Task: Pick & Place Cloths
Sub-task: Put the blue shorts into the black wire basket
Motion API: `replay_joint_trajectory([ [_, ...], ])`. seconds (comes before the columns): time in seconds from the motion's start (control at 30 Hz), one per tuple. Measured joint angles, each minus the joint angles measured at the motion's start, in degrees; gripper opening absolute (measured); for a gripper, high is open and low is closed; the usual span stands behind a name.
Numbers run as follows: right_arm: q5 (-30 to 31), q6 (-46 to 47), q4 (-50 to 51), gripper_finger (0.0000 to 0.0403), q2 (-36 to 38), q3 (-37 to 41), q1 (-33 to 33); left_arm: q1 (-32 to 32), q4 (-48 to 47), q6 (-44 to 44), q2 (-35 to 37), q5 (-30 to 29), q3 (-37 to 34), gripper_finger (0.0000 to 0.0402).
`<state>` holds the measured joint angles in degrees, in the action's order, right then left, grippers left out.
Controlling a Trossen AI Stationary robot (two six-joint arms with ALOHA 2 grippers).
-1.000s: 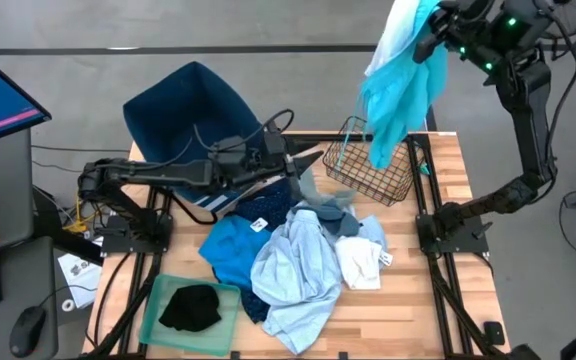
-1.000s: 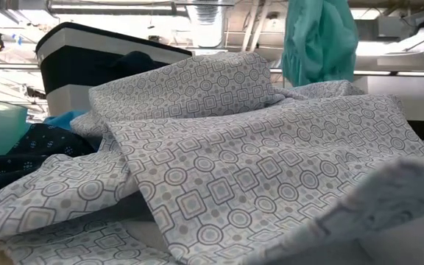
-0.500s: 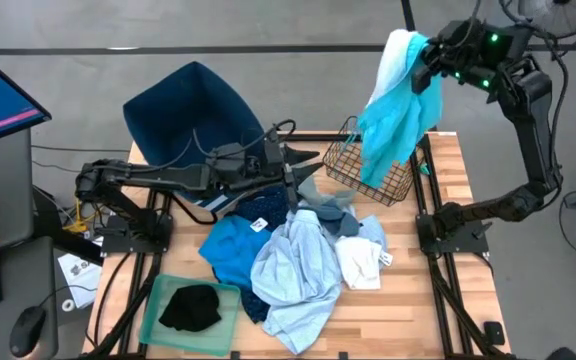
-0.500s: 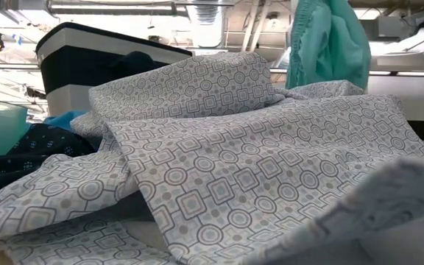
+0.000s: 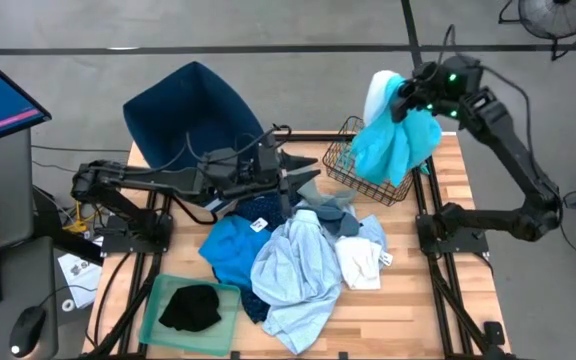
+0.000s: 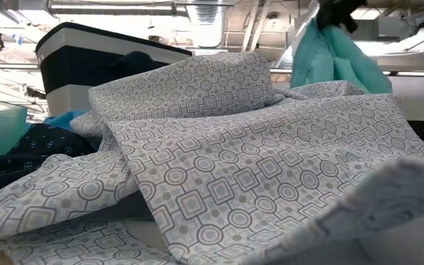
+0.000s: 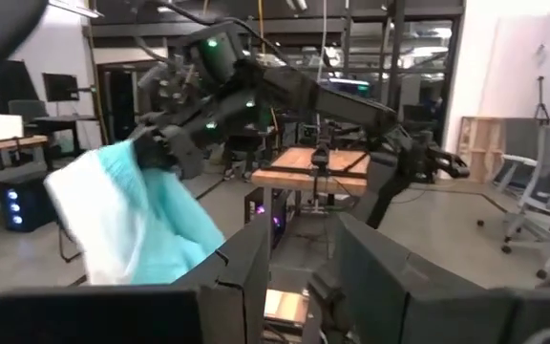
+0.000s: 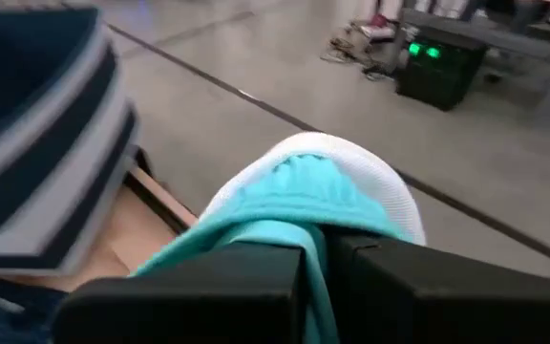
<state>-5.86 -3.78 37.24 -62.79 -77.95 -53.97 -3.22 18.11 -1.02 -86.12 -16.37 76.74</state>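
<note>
The turquoise cloth point(image 5: 396, 145), seen from your high view, hangs from the right gripper point(image 5: 405, 98), which is clamped shut on its top, and it droops over the wire basket point(image 5: 366, 178) at the far right of the counter point(image 5: 438, 255). The left gripper point(image 5: 313, 165) is held high over the far middle of the counter, fingers parted a little and holding nothing, its tips just left of the basket. The other cloths sit heaped mid-counter: a bright blue cloth point(image 5: 233, 250), a pale blue cloth point(image 5: 293, 270) and a white cloth point(image 5: 360, 265), with a black cloth point(image 5: 190, 306) in the green tray point(image 5: 156, 300) at the near left. The dark blue bin point(image 5: 183, 110) tilts at the far left. In your low view, a patterned grey-white cloth point(image 6: 227, 169) fills the foreground, and the turquoise cloth point(image 6: 337, 62) hangs at the far right. Your left wrist view shows the turquoise cloth point(image 7: 141, 225) held by the right arm. Your right wrist view shows the right gripper's fingers point(image 8: 256, 277) pressed together on the turquoise cloth point(image 8: 299, 191).
</note>
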Motion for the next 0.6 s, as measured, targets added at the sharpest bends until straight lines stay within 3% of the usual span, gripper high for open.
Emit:
replay_joint_trajectory([
  [0.27, -0.6, 10.1, -16.3, 0.0, -0.9, 8.9, 7.8, -0.2, 0.0, 0.0, 1.3, -0.2, 0.0, 0.0104],
  [0.47, -9.9, 13.8, -25.2, 0.0, -3.5, 9.1, 13.7, -0.3, -0.4, 0.0, 2.2, -0.2, 0.0, 0.0104],
  [0.6, -12.6, 13.3, -22.7, 0.0, -2.7, 9.0, 17.7, -0.2, 0.0, 0.0, 2.5, -0.2, 0.0, 0.0104],
])
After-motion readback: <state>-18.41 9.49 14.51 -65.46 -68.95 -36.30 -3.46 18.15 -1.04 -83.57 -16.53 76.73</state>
